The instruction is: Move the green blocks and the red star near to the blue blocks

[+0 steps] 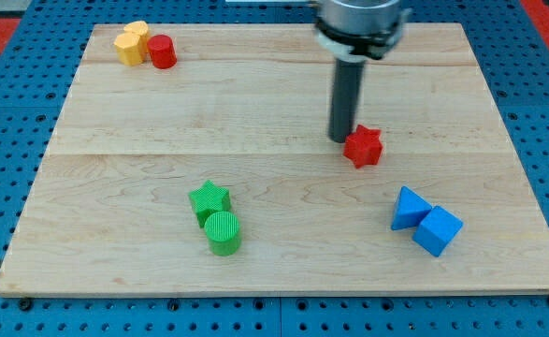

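Now the robot's tip sits touching red star at its upper-left; no pincer on rig. Best push steadily down-right twd blue blocks, keeping contact centred.

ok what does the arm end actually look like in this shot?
A grey metal collar with a black ring enters from the view's top. Below it hangs a straight dark cylindrical rod; my tip is its blunt lower end. No cables or markings visible.
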